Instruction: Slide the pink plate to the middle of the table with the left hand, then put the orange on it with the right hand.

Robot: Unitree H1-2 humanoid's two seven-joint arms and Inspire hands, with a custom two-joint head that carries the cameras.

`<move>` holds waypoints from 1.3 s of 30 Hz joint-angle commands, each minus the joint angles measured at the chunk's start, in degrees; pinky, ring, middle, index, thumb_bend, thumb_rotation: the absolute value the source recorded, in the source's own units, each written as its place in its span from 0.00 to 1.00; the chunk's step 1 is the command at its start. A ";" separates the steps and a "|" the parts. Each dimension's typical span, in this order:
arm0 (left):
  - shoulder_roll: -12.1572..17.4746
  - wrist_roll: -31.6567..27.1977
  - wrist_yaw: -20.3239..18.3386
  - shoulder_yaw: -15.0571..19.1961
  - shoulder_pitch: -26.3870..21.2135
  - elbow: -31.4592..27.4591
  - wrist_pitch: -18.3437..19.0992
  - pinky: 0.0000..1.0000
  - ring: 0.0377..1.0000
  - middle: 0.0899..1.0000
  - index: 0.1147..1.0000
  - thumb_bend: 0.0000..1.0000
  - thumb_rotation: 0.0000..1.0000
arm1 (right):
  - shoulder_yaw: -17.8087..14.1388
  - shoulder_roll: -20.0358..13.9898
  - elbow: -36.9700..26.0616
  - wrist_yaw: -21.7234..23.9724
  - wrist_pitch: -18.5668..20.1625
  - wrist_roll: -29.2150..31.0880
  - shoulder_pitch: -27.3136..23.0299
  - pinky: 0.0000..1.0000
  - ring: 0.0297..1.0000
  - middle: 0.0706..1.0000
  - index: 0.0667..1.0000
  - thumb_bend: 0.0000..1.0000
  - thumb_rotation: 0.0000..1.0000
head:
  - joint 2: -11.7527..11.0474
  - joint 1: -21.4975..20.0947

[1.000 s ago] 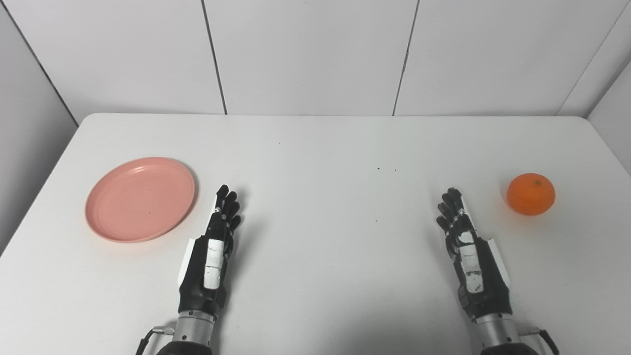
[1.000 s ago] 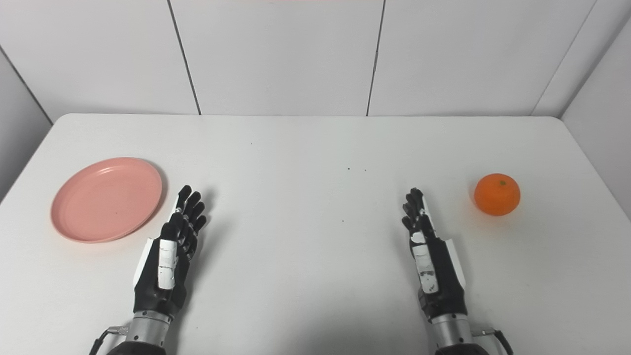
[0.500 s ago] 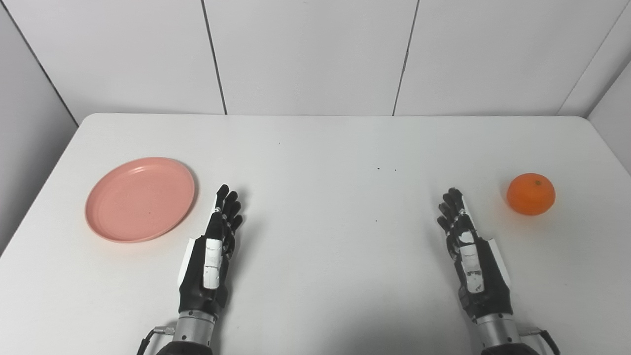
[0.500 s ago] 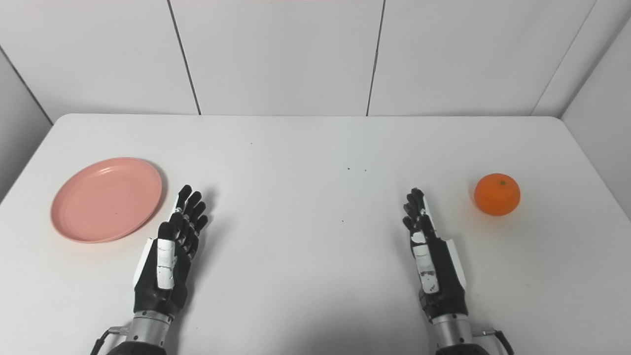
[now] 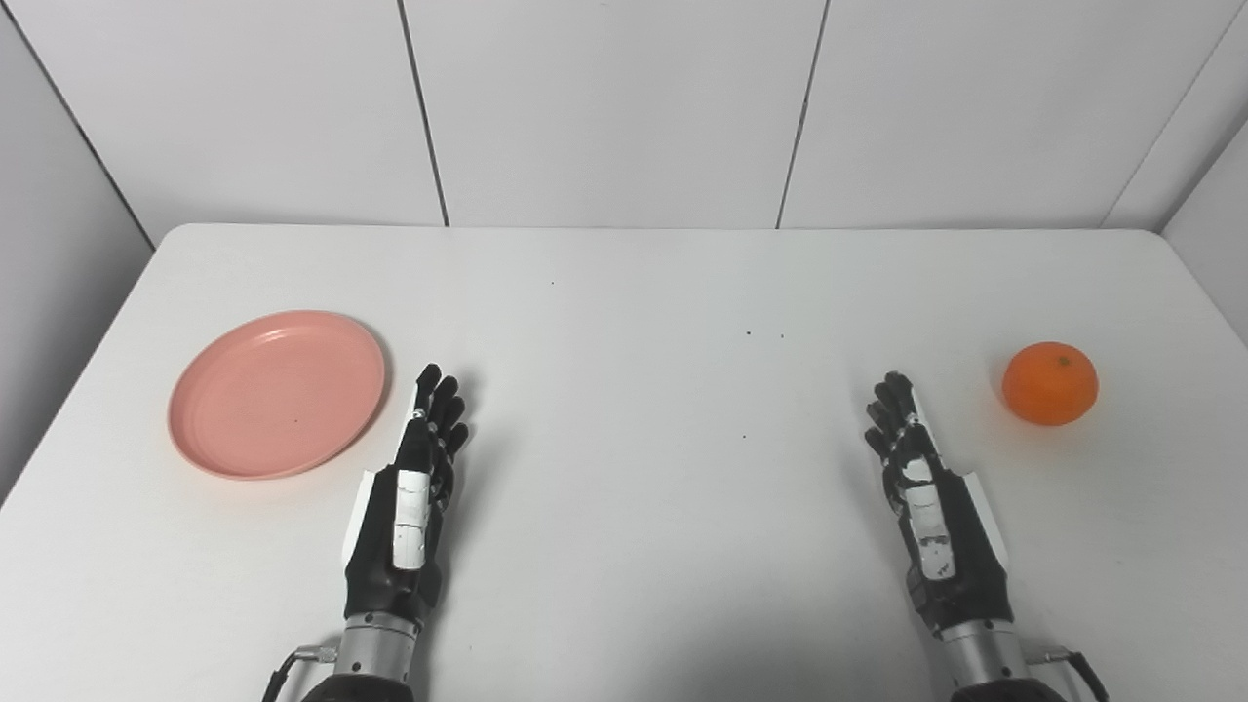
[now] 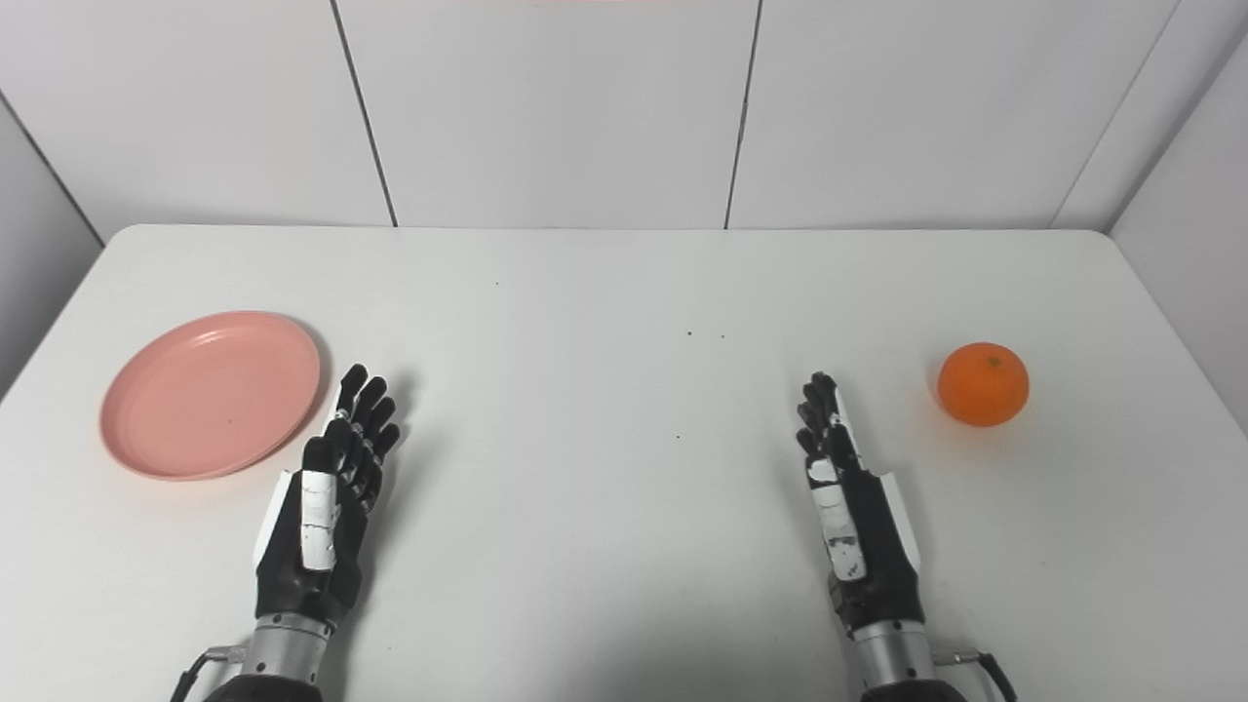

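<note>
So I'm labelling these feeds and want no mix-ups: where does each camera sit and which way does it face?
Left eye view: on the head, looking down across the white table at the pink plate and orange; left hand and right hand enter from below.
Right eye view: beside it, a little rightward, facing the same way; everything sits further left in frame.
Shared: plate, orange, both open hands, wall panels.

White table [image 5: 624, 283] with pink plate [image 5: 277, 393] left, orange [image 5: 1050, 383] right

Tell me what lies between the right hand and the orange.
Nothing: only bare white table separates the right hand from the orange, plain in both eye views.
</note>
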 commanded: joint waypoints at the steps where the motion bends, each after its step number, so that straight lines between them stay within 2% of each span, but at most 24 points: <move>1: 0.73 0.52 0.21 0.62 11.73 -3.07 -2.08 1.00 1.00 1.00 1.00 0.94 1.00 | -0.98 -0.09 0.12 -0.99 -0.11 -0.22 1.58 1.00 1.00 1.00 1.00 1.00 1.00 | 0.02 0.04; 20: 0.68 1.78 0.71 0.67 11.80 -3.45 -1.43 1.00 1.00 1.00 1.00 0.95 1.00 | -1.12 0.05 -0.61 -0.98 1.34 -0.28 1.55 1.00 1.00 1.00 1.00 1.00 1.00 | 0.11 0.28; 22: 0.60 2.25 0.91 0.63 11.89 -3.79 -0.66 1.00 1.00 1.00 1.00 0.96 1.00 | -1.21 0.03 -0.90 -0.88 1.80 0.02 1.66 1.00 1.00 1.00 1.00 1.00 1.00 | 0.01 0.68; 26: 0.18 3.18 1.16 0.45 12.11 -3.48 -1.49 1.00 1.00 1.00 1.00 0.96 1.00 | -1.66 -0.19 -0.76 -0.91 1.24 0.01 1.83 1.00 1.00 1.00 1.00 1.00 1.00 | -0.45 2.28; 29: -0.32 4.00 1.56 0.07 12.45 -2.94 -2.20 1.00 1.00 1.00 1.00 0.96 1.00 | -2.15 -0.76 0.38 -0.60 -0.85 0.02 1.98 1.00 1.00 1.00 1.00 1.00 1.00 | -2.25 4.53; 32: -1.10 4.41 2.05 -0.78 12.98 -2.06 -3.22 1.00 1.00 1.00 1.00 0.97 1.00 | -2.68 -1.58 1.78 0.21 -2.52 0.87 2.44 1.00 1.00 1.00 1.00 1.00 1.00 | -5.49 8.62; 33: -1.30 4.46 2.20 -1.01 13.09 -1.78 -3.61 1.00 1.00 1.00 1.00 0.98 1.00 | -2.83 -1.81 2.13 0.40 -2.87 1.09 2.61 1.00 1.00 1.00 1.00 1.00 1.00 | -5.49 8.62; 36: -2.28 5.53 3.30 -1.95 13.39 -0.31 -5.73 1.00 1.00 1.00 1.00 0.99 1.00 | -3.34 -3.15 3.36 1.44 -3.54 2.32 3.31 1.00 1.00 1.00 1.00 1.00 1.00 | -8.93 12.40; 39: -3.04 6.36 4.44 -2.91 13.40 1.26 -7.65 1.00 1.00 1.00 1.00 1.00 1.00 | -4.15 -3.99 5.23 1.80 -5.33 3.36 3.49 1.00 1.00 1.00 1.00 0.99 1.00 | -10.63 14.59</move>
